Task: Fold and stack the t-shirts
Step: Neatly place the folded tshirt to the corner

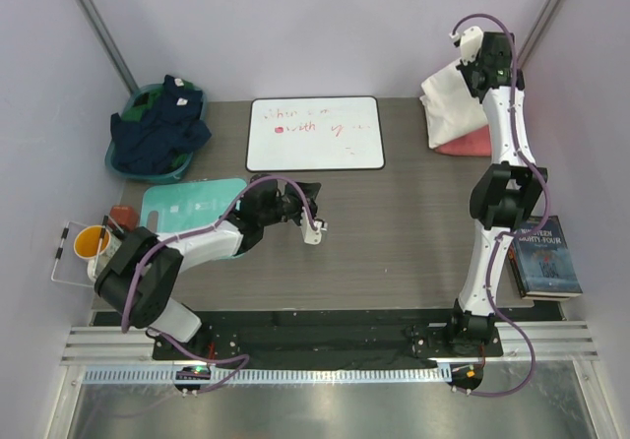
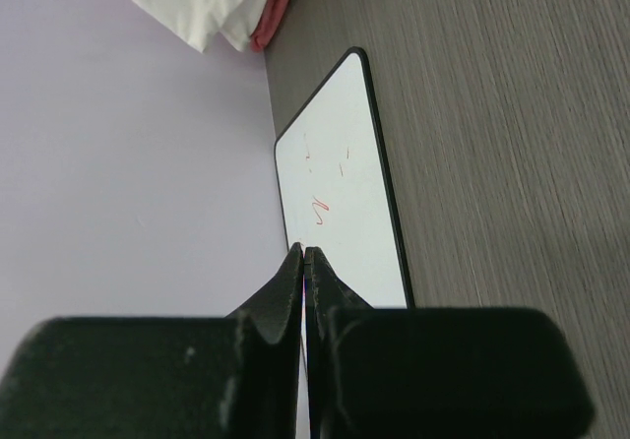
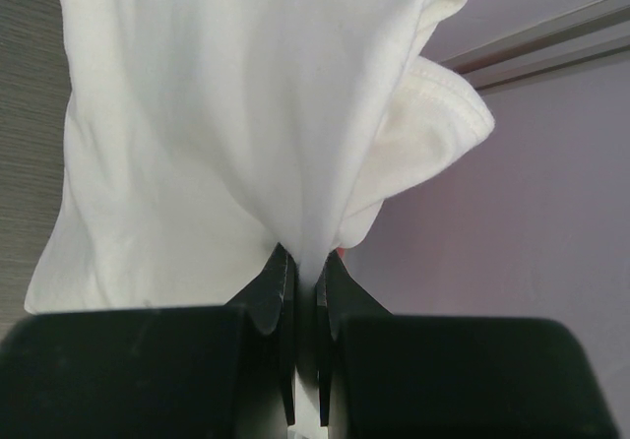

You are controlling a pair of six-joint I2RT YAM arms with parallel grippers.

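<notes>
Fold of cream-white t-shirt [image 3: 197, 114] within grip of right tool [image 3: 305, 267]

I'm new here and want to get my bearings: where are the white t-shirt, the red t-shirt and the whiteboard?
cream-white t-shirt [image 1: 448, 109], top view, middle of the bunched cloth.
salmon-red t-shirt [image 1: 471, 145], top view, strip showing under the white cloth.
whiteboard [image 1: 315, 149], top view, blank lower middle.

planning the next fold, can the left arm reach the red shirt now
Probably not: the red shirt sits at the far right corner, mostly under the white shirt that the right gripper pinches.
</notes>
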